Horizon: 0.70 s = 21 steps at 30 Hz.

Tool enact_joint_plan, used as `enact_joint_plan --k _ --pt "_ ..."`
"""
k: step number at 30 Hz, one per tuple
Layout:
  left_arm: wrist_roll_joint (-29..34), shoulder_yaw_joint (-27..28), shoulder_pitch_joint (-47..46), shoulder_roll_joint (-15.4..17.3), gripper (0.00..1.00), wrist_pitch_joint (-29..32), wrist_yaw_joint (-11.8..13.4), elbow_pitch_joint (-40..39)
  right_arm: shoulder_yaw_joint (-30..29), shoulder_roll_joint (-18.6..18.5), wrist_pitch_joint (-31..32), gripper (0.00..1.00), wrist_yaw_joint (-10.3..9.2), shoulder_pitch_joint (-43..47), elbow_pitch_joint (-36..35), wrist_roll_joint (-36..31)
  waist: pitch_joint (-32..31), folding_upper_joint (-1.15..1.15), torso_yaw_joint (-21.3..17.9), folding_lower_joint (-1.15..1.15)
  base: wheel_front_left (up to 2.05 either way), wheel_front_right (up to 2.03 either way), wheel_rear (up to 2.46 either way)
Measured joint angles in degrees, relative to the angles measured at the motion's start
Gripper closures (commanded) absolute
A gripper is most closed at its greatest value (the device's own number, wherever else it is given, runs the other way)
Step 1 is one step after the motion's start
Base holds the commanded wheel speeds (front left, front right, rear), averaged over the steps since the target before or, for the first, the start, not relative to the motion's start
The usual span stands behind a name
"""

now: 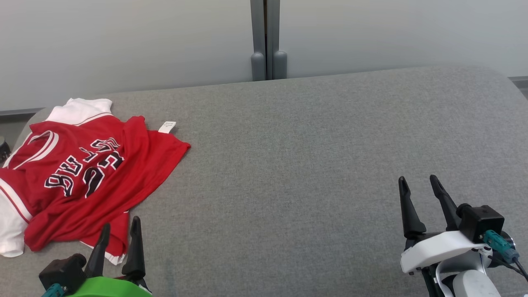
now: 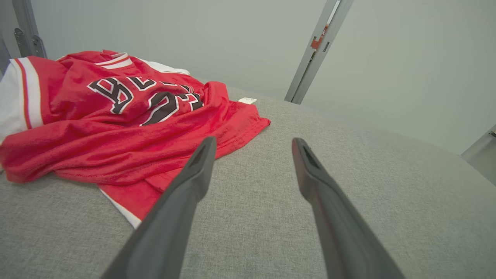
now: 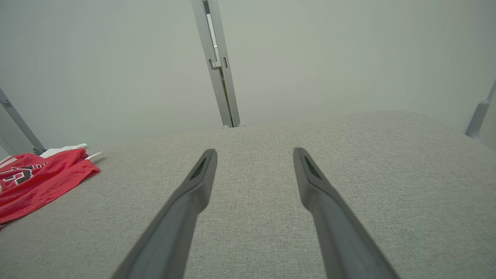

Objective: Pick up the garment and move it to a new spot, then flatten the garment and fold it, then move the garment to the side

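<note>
Grey padded surface (image 1: 297,156) spans most of the head view, w/ a pale wall (image 1: 123,41) behind it and a grey post (image 1: 266,41) at 12 o'clock. The garment (image 1: 82,173), a red jersey w/ white trim and dark lettering, lies crumpled on the surface's left end, approx 9 o'clock in the head view; its left side is cut off by the frame. The left wrist view brings the garment (image 2: 116,128) close: a lower layer w/ a white edge pokes out under the bunched top layer, at 8 o'clock from the fingers. The right wrist view puts the garment (image 3: 35,182) far off at 9 o'clock, again cut by the frame. Lettering is creased into the folds, so not fully readable.

Left gripper (image 1: 121,222) sits at 7 o'clock, fingers spread, nothing between them, tips at the garment's near hem; touching or just above, can't tell. Right gripper (image 1: 418,178) sits at 4 o'clock, fingers apart and empty, over bare surface, well apart from the garment. A small white tag (image 1: 167,126) lies at the garment's far edge; print too small to read
</note>
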Motion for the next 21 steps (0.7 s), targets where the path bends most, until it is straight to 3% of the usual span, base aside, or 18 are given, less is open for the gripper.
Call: enact_joint_plan --k 21 --pt "8.3 0.7 1.2 0.5 0.00 -2.5 0.0 1.7 -2.8 -0.1 -2.7 0.00 0.01 1.6 -0.5 -9.1 -0.1 0.00 0.1 0.00 0.00 0.00 0.00"
